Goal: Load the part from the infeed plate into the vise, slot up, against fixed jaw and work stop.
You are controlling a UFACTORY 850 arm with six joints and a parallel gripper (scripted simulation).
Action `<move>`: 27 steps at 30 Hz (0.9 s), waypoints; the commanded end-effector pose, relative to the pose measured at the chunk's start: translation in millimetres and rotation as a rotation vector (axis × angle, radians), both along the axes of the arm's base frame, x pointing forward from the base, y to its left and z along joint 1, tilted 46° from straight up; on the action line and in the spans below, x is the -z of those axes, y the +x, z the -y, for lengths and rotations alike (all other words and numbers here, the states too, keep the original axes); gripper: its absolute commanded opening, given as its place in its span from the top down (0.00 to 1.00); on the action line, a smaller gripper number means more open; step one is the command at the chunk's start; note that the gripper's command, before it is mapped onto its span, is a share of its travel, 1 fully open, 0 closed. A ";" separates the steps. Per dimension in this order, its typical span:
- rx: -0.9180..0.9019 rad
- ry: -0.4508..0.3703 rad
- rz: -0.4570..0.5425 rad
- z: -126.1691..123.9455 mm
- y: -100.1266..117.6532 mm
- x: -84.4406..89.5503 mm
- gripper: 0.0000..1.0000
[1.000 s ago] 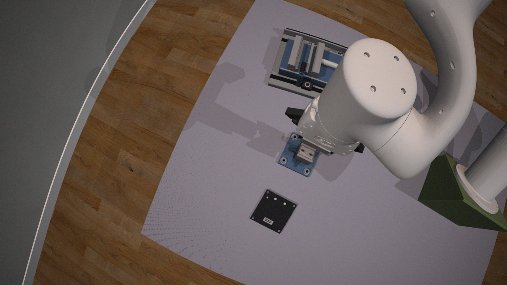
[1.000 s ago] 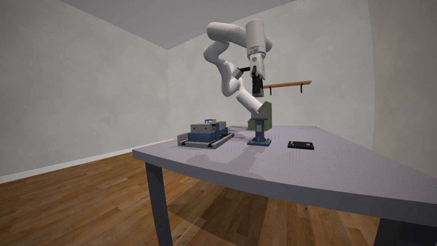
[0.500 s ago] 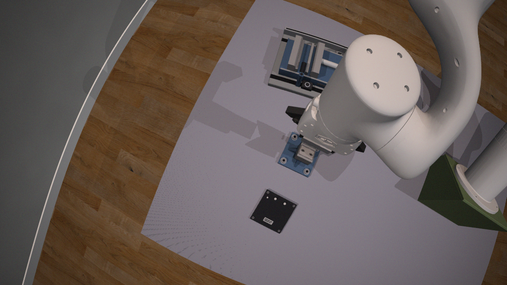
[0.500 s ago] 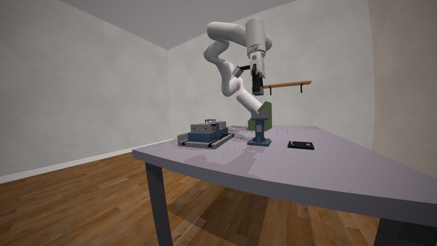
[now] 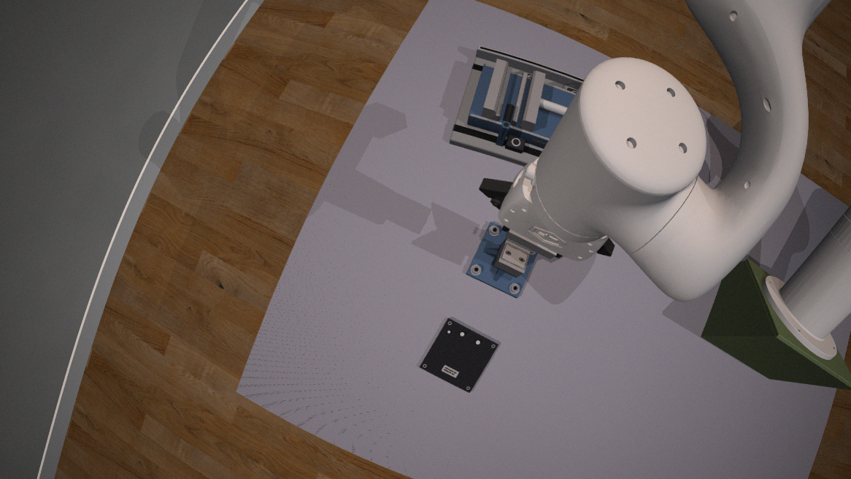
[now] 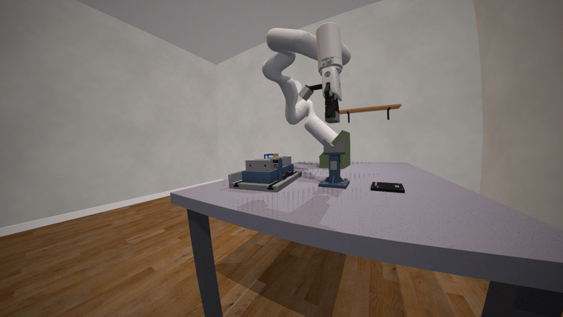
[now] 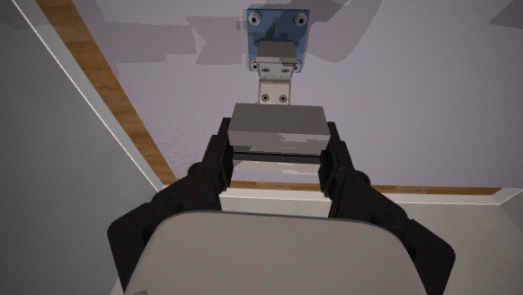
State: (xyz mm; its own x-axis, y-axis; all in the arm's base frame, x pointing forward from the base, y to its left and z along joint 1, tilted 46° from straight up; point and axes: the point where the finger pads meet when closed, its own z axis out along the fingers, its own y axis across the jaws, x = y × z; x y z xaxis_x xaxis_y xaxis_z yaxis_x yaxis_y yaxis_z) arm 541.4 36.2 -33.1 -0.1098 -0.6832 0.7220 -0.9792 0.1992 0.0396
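My gripper (image 7: 277,135) is shut on the part, a grey metal block (image 7: 278,128), with a black finger on each of its ends. In the side view the gripper (image 6: 331,112) hangs high in the air above the V-block (image 6: 334,146). The wrist view looks straight down on the V-block (image 7: 276,58) and its blue base, far below the block. The black infeed plate (image 5: 458,354) lies empty on the table. The vise (image 5: 514,106) stands open at the far side, with its work stop (image 5: 514,142) at the near end. I cannot tell which way the part's slot faces.
The V-block on its blue base (image 5: 498,266) stands between the infeed plate and the vise. The arm's green pedestal (image 5: 767,333) is at the right. A wooden wall shelf (image 6: 370,108) hangs behind the arm. The table edge runs along the left.
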 end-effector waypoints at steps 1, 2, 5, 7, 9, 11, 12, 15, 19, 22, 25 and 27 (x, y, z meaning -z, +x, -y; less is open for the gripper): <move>0.001 0.004 0.001 -1.1 0.6 -0.3 1.00; 0.001 0.005 0.001 -1.2 0.5 -0.2 1.00; 0.003 0.009 0.000 -1.8 0.2 0.2 1.00; 0.004 0.010 0.000 -2.0 0.1 0.4 1.00; 0.005 0.012 -0.001 -2.3 0.0 0.6 1.00; 0.007 0.017 -0.001 -2.8 -0.3 1.0 1.00; 0.008 0.019 -0.002 -3.2 -0.5 1.3 1.00; 0.012 0.028 -0.004 -4.4 -1.1 2.2 1.00; 0.019 0.043 -0.006 -6.4 -2.1 3.6 1.00; 0.025 0.056 -0.008 -8.4 -2.9 4.9 1.00; 0.027 0.061 -0.009 -9.1 -3.2 5.4 1.00; 0.032 0.072 -0.010 -10.7 -3.8 6.5 1.00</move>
